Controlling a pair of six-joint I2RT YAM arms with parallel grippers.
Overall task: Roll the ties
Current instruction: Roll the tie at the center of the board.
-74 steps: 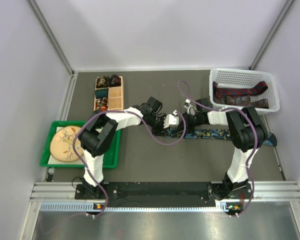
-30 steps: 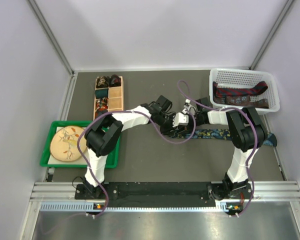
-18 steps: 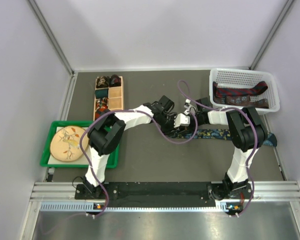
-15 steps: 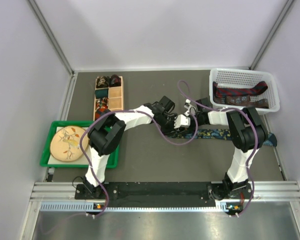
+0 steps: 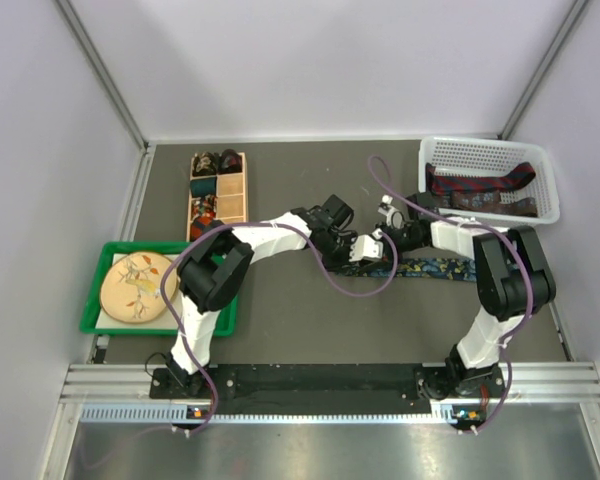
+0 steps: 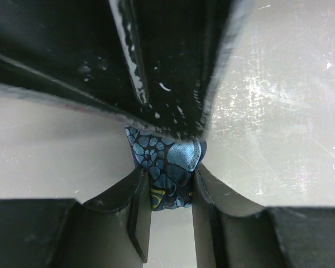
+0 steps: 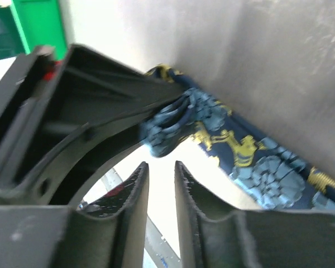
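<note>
My left gripper (image 6: pixel 168 184) pinches the folded end of the blue floral tie (image 6: pixel 173 162) between its tips, likely to keep the coil from loosening, while my right gripper (image 7: pixel 160 167) stands slightly parted and empty, the tie just beyond its tips.

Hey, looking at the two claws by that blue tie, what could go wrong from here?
The coil could unwind: only the left claw pinches the rolled end of the blue tie, while the right claw stands open and empty. The claws also sit crowded together, so they may bump.
</note>
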